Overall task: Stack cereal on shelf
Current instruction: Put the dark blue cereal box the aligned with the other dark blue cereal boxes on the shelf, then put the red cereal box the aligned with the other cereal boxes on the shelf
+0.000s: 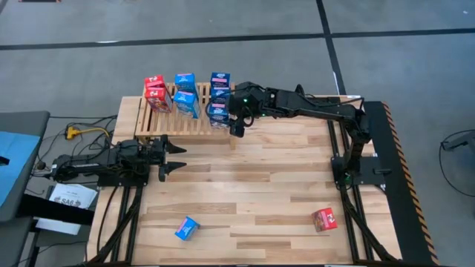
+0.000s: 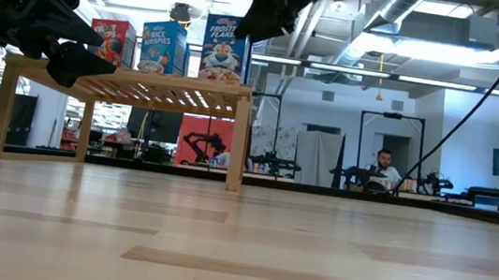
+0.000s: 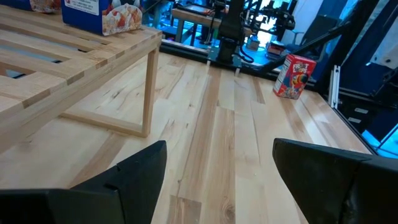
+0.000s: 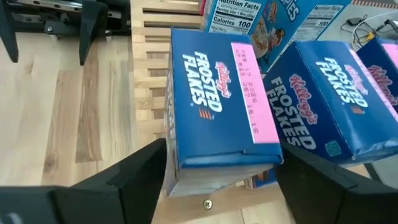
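I see the table [image 1: 245, 193] with the shelf [image 1: 159, 122] at its far left. Boxes of cereal stand on the slats: red ones [image 1: 156, 92] at the left end, blue ones [image 1: 185, 94] in the middle, and more blue ones [image 1: 219, 95] at the right end. Two boxes lie apart on the near table: a blue one [image 1: 187, 228] toward the left and a red one [image 1: 324, 219] toward the right.

The right arm reaches in from the right. Its gripper [image 1: 239, 122] hangs over the shelf's right end, its fingers [image 4: 118, 183] spread wide on either side of a blue Frosted Flakes box [image 4: 217, 106]; I cannot tell whether they touch it.

The left gripper [image 1: 172, 159] waits just near of the shelf, its fingers apart and holding nothing.
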{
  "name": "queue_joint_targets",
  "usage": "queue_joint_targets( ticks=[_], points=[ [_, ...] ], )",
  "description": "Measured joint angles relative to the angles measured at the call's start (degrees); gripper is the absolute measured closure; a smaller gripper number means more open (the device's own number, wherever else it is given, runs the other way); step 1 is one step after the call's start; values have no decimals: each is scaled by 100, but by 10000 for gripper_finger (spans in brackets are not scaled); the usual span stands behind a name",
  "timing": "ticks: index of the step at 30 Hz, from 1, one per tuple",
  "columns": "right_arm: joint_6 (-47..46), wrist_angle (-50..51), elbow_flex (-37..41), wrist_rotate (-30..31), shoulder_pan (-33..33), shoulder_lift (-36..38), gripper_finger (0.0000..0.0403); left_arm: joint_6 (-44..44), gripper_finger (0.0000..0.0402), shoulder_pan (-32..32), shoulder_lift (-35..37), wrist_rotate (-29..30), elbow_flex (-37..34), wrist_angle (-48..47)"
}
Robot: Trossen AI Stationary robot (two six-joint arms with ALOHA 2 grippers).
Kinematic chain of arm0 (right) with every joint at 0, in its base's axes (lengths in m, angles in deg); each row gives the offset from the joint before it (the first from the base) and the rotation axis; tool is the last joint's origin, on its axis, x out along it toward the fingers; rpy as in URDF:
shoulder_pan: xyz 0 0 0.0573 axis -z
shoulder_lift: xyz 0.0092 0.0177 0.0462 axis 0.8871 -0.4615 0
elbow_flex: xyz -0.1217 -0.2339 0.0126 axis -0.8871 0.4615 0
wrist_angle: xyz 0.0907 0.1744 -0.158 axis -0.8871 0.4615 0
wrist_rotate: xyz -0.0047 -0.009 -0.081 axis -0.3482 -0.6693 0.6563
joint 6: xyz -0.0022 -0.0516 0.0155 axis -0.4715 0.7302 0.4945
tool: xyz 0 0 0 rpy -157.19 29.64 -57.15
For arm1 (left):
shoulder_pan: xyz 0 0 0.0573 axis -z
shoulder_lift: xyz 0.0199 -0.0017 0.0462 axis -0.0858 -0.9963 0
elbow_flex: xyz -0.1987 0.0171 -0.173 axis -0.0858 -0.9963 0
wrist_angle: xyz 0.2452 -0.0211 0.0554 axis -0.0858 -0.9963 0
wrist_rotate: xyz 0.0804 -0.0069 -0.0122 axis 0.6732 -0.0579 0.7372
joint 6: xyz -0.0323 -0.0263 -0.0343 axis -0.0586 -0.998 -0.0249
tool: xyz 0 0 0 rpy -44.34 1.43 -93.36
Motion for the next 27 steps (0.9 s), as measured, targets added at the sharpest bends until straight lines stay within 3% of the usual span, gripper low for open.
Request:
queue_joint_targets(
  ticks=[11, 22, 27],
  points=[
    [-114, 671, 0, 183, -120, 386, 75, 0, 118, 0, 0, 0, 0, 0],
    [-946, 1732, -4, -12, -568, 1066, 77, 1, 118, 0, 0, 1, -1, 0],
    [-1013, 1647, 331, 387, -963, 1506, 77, 1, 118, 0, 0, -1, 0, 0]
  ],
)
